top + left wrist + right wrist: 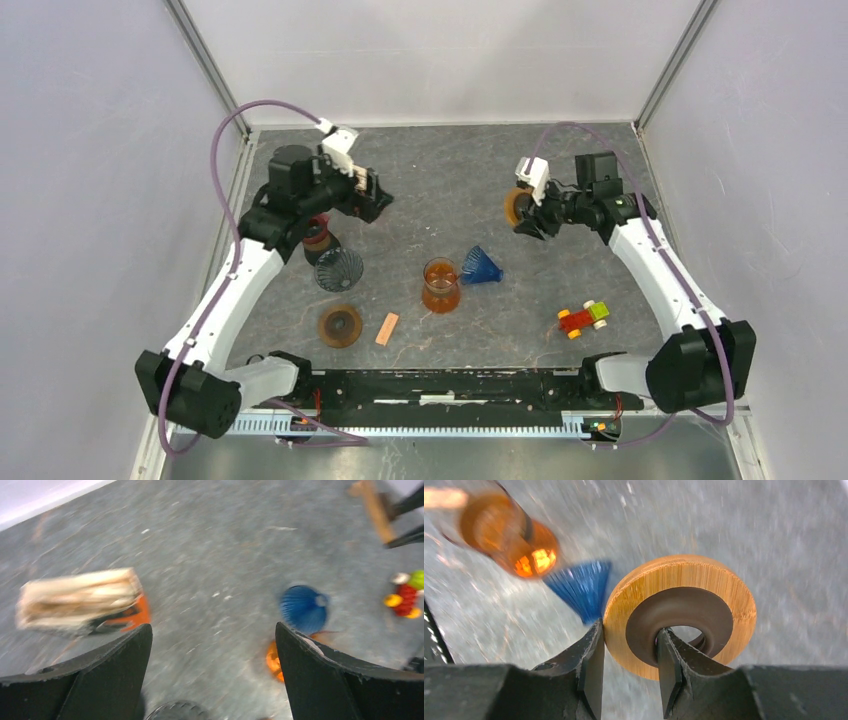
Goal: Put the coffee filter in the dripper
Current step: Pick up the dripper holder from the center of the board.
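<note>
The round bamboo ring with a dark inner collar (pixel 716 587) is pinched across its rim by the right gripper (pixel 629 635). The left gripper (pixel 212 635) is seen spread, nothing held. The blue pleated plastic cone dripper (pixel 482 266) is laid on its side just beside the amber glass carafe (pixel 440 285), apart from the dark ribbed glass dripper (pixel 338 268).

The top camera looks steeply down on the whole counter (pixel 450 170) from high over its near edge. The wrist cameras sit close above it, looking obliquely past the left pincer (pixel 212 630) and right pincer (pixel 630 630). All three share the blue dripper.
</note>
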### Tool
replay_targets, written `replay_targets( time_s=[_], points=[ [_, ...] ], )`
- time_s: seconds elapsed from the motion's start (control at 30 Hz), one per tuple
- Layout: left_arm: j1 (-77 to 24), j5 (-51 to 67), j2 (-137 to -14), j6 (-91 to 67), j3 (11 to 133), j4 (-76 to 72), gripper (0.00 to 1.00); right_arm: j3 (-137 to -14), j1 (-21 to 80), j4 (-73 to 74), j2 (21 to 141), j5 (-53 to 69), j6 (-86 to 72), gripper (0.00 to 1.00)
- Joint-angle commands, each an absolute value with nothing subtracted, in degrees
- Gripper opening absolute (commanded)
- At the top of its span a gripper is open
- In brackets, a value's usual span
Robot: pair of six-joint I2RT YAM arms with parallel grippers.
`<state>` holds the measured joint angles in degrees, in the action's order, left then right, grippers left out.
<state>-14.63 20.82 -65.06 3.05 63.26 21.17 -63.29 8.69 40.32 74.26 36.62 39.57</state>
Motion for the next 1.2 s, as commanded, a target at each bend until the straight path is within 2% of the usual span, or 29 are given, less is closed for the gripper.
replay_targets(
  time_s=[0.0,0.17,0.3,0.5,0.7,0.87,1.17],
  points=[
    [-23.24,24.56,-69.86,-6.31,71.47,20.52,0.97,-67.34,16.60,27.61,71.42,47.19,30.46,0.08],
    [-30.78,24.63,-78.27,-17.85,79.44,21.65,0.92,-66.30,24.29,14.14,70.06,41.63,23.11,0.09],
    [-32.29,27.56,-80.66,-27.60,79.90,17.68,0.89,-66.74,26.25,13.18,70.93,39.76,21.89,0.08],
    [-32.99,29.08,-83.96,-36.56,79.87,14.29,0.77,-63.92,26.98,10.92,70.36,39.28,21.31,0.09],
    [-34.54,29.90,-87.12,-40.20,80.16,9.94,0.74,-63.97,27.07,11.12,71.32,35.22,21.88,0.08],
    [-34.59,29.71,-88.47,-40.82,80.71,9.89,0.58,-63.26,27.07,10.77,71.03,33.79,21.45,0.08],
    [-34.50,27.82,-86.22,-38.05,79.46,10.20,0.59,-61.88,27.07,11.35,70.77,31.46,22.59,0.08]
  ],
)
